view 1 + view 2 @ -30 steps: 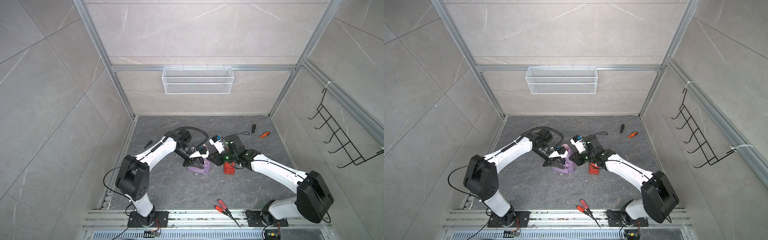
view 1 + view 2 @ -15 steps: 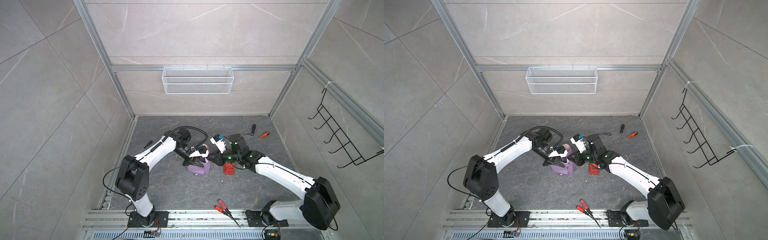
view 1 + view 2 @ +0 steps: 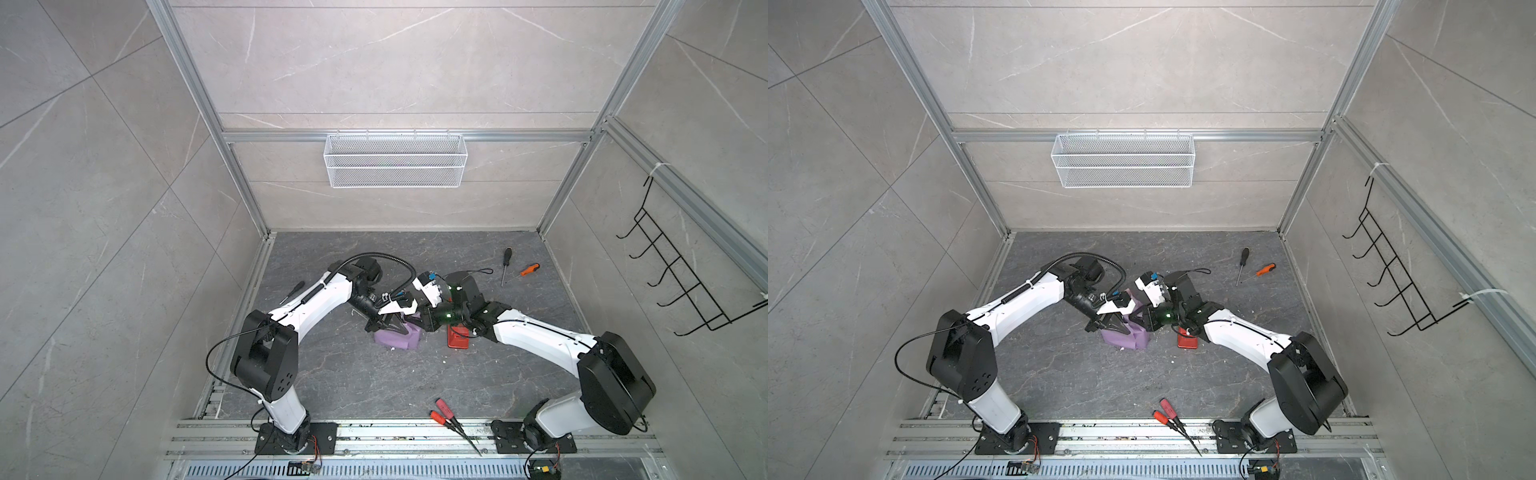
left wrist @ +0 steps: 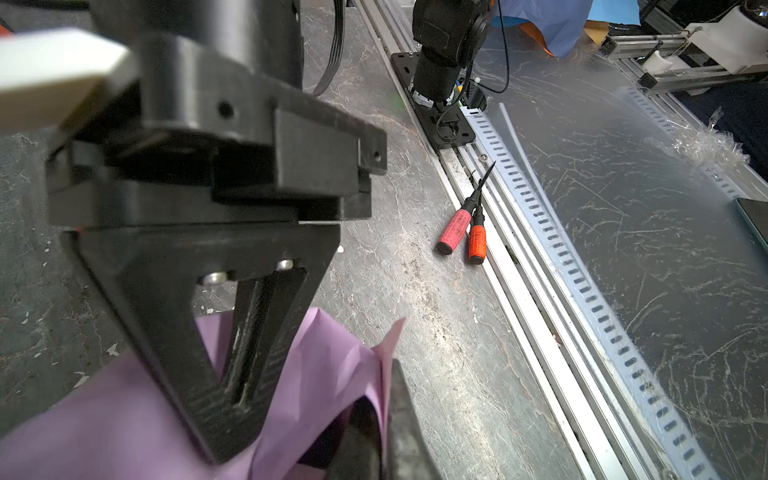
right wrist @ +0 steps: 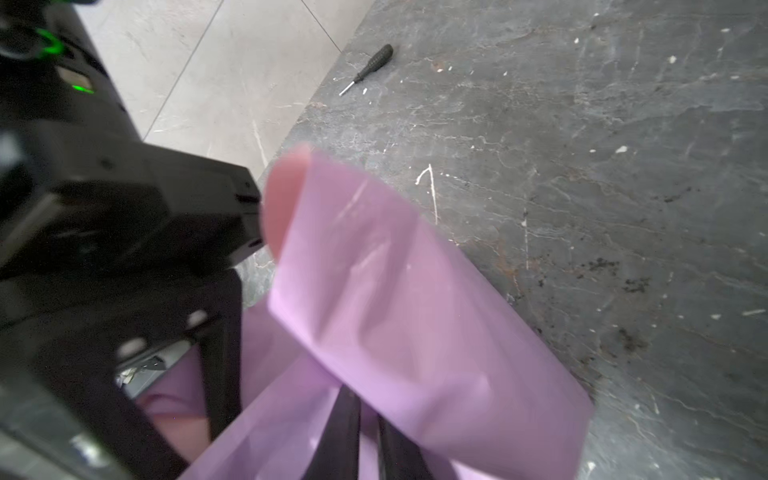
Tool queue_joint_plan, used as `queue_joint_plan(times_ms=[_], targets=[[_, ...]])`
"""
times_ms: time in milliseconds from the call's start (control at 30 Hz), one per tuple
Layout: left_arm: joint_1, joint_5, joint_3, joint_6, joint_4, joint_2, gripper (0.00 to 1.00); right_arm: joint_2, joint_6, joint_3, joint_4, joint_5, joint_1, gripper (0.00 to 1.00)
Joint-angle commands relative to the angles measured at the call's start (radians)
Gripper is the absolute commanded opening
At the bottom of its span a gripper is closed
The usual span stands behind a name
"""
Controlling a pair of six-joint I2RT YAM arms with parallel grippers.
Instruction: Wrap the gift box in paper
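Note:
The paper (image 3: 397, 340) (image 3: 1126, 337) lies as a lilac bundle in the middle of the floor in both top views, folded round the gift box, which is hidden inside it. My left gripper (image 3: 400, 329) (image 4: 384, 440) is shut on a raised pink-edged flap of the paper (image 4: 332, 365). From the other side, my right gripper (image 3: 419, 325) (image 5: 370, 440) has its two dark fingers pressed together with a lilac fold of the paper (image 5: 395, 291) between them. Both grippers meet tip to tip over the bundle.
A red tape dispenser (image 3: 457, 337) stands just right of the bundle, under the right arm. Screwdrivers lie at the back right (image 3: 505, 266) (image 3: 530, 270) and at the left (image 3: 293, 291). Red-handled tools (image 3: 445, 410) lie near the front rail. A wire basket (image 3: 395, 160) hangs on the back wall.
My left gripper has closed on the paper flap. The right arm has reached further left over the bundle, and its jaws have narrowed slightly.

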Motion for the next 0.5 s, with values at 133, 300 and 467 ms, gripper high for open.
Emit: queue_joint_plan(times_ms=[133,300,467], targets=[[0.000,0.009,-0.030,0.003,-0.012,-0.070,0.04,-0.088,0.017,-0.050,0.004,0.046,0.006,0.15],[0.002,0.006,-0.026,-0.004,-0.004,-0.063,0.04,-0.205,-0.055,-0.059,-0.105,-0.012,-0.001,0.15],[0.001,0.010,-0.021,0.007,-0.009,-0.053,0.04,-0.190,-0.014,-0.047,-0.033,-0.117,0.000,0.15]])
